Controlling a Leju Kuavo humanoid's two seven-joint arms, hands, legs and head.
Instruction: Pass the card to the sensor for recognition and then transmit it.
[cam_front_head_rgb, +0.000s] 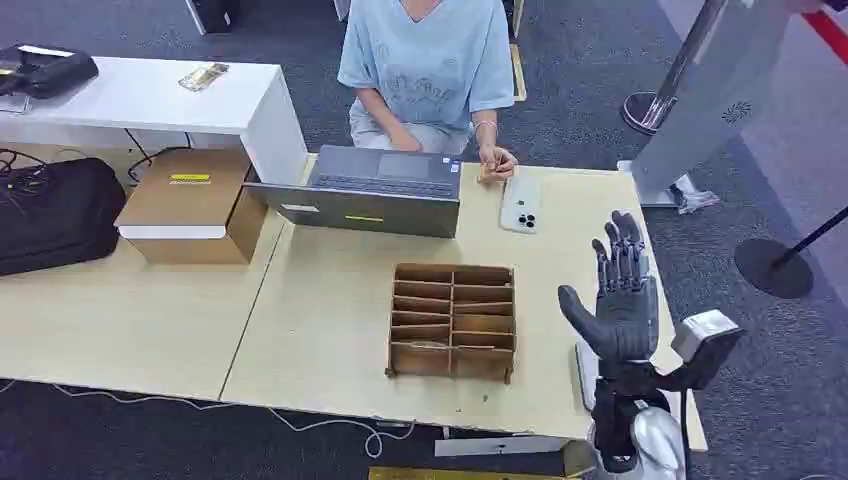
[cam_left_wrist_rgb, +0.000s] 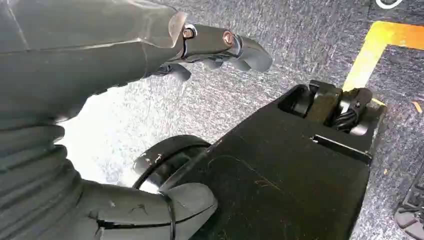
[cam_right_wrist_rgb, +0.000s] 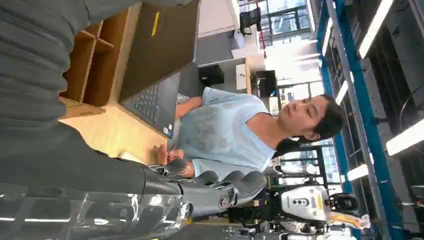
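My right hand (cam_front_head_rgb: 622, 300) is raised over the table's right edge, fingers straight up and spread, holding nothing. The right wrist view has the same hand (cam_right_wrist_rgb: 200, 190) with its fingers stretched toward the person (cam_right_wrist_rgb: 225, 130). Across the table, the seated person's hand (cam_front_head_rgb: 495, 165) rests on a small tan thing, possibly the card, next to a white phone (cam_front_head_rgb: 521, 203) lying face down. My left hand (cam_left_wrist_rgb: 150, 50) hangs beside my body over the carpet, with fingers apart and nothing in it.
A wooden divided box (cam_front_head_rgb: 452, 320) stands at the middle of the table (cam_front_head_rgb: 320, 300), left of my right hand. Behind it sits an open laptop (cam_front_head_rgb: 375, 190). A cardboard box (cam_front_head_rgb: 190, 205) and a black bag (cam_front_head_rgb: 55, 210) lie at the left.
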